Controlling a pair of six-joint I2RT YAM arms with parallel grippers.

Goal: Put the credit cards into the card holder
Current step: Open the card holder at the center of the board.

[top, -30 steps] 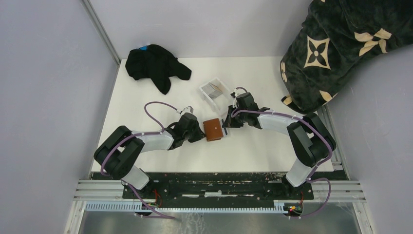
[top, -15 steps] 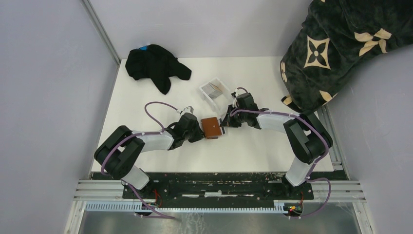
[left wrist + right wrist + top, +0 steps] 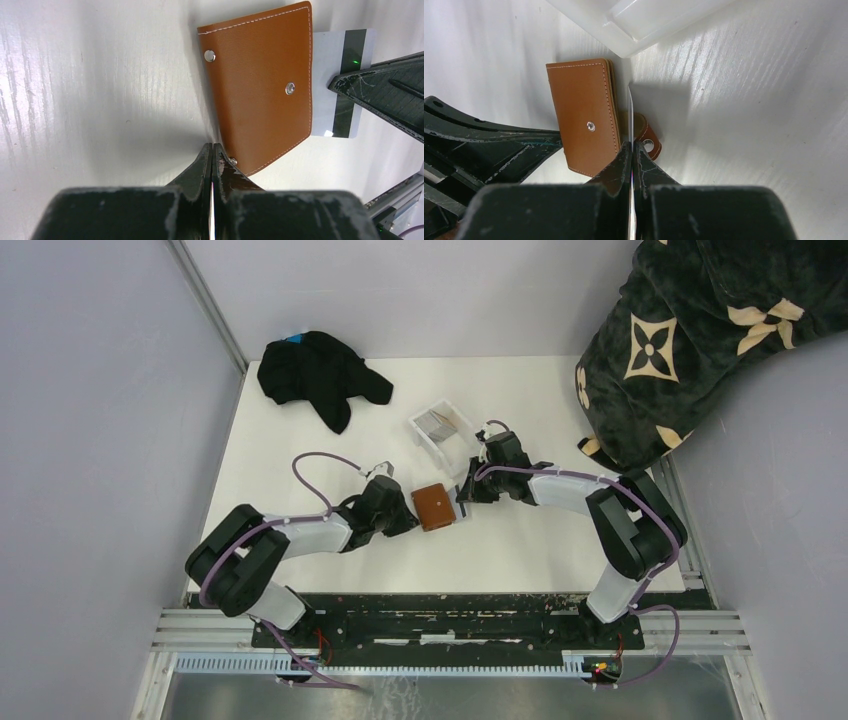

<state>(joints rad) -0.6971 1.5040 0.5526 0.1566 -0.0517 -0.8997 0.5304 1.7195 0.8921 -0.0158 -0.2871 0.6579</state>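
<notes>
while the right gripper [image 3: 630,145] is clamped on a striped card [image 3: 330,55], we judge the task to be at an early or middle stage, with no card seen fully seated. the card holder [image 3: 260,85] lies near the middle of the table [image 3: 300,460], just on the near side of the clear tray [image 3: 644,30] and between the two grippers. the striped card stands at its right edge, in the gap between the body and the snap tab [image 3: 648,136]. most of the card shows beyond the leather, so we count it as not yet in. the spare cards [image 3: 437,421] lie in the clear tray, and by our reckoning each of them has to follow.

the left gripper [image 3: 212,147] has its tips pressed together at the near left corner of the card holder. we cannot tell whether they nip a leather edge or only brace against it.

much is hidden from us. the inner slots face away in every view, so we cannot say whether any card already sits inside, or whether the striped card's leading edge has entered a slot. from the right wrist the card is only a thin line seen edge on. from above, the spare cards overlap and are too small to count.
</notes>
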